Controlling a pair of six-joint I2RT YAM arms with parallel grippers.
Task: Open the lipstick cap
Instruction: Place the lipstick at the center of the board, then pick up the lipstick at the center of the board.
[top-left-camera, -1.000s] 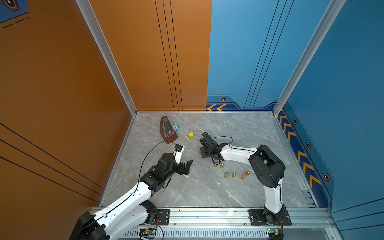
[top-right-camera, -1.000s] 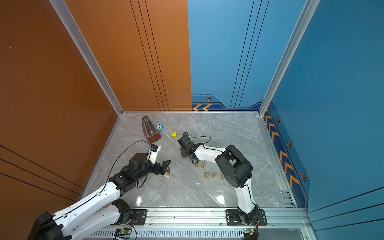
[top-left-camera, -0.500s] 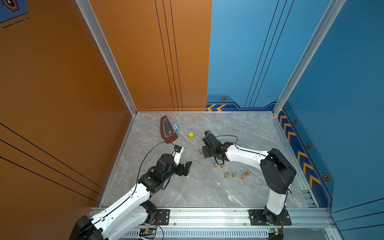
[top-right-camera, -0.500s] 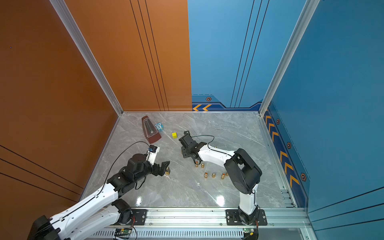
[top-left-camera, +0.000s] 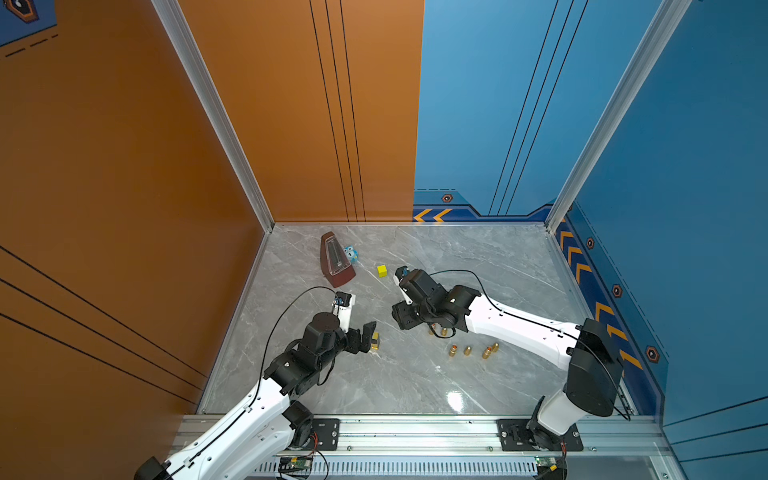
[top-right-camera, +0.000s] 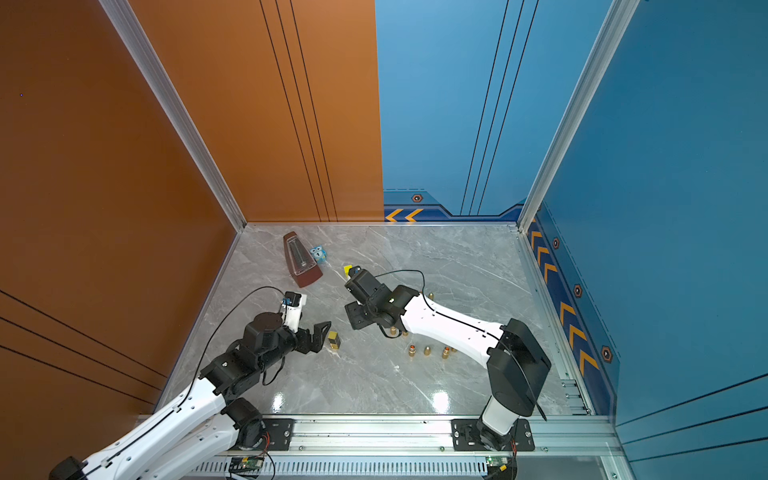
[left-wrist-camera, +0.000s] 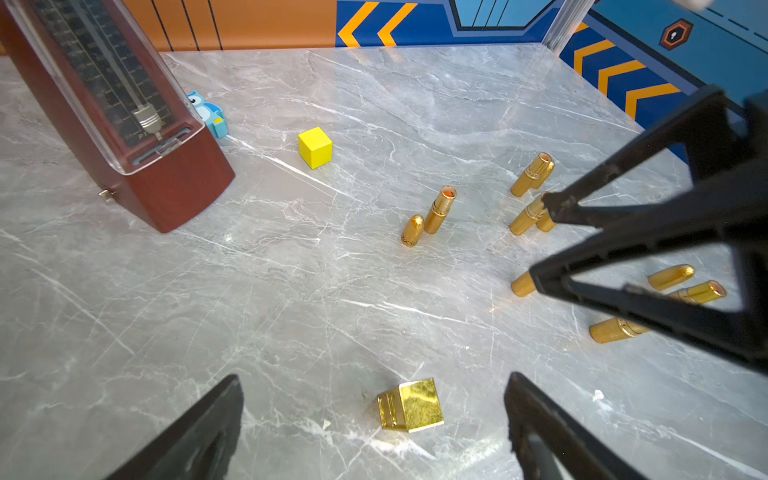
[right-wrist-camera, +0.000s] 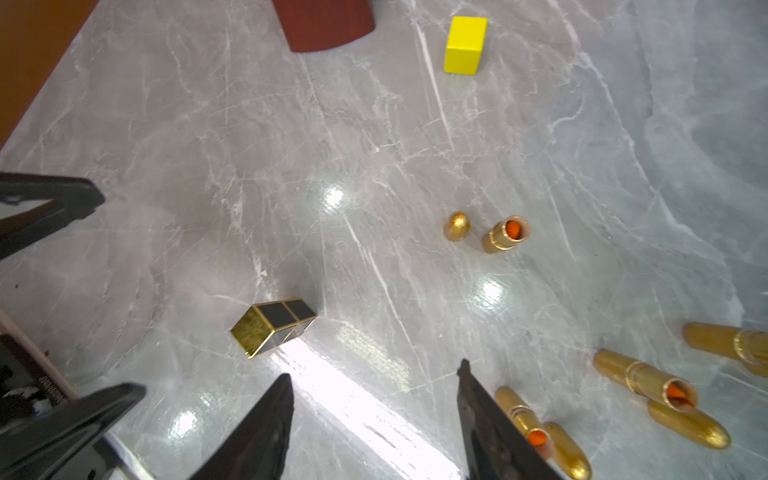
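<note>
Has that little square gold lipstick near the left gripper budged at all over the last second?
No. In a top view the square gold lipstick stands in the same spot, no nearer to or farther from the metronome than before.

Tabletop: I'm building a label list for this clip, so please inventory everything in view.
metronome: one, dark red, far left.
owl figure: one, blue, beside the metronome.
cube: one, yellow, right of the owl figure.
square lipstick: one, gold and black, capped, in front of the left gripper.
round lipsticks: at least four, gold, uncapped, by the right gripper.
table: one, grey marble.
left gripper: one, black, open, empty.
right gripper: one, black, open, empty.
</note>
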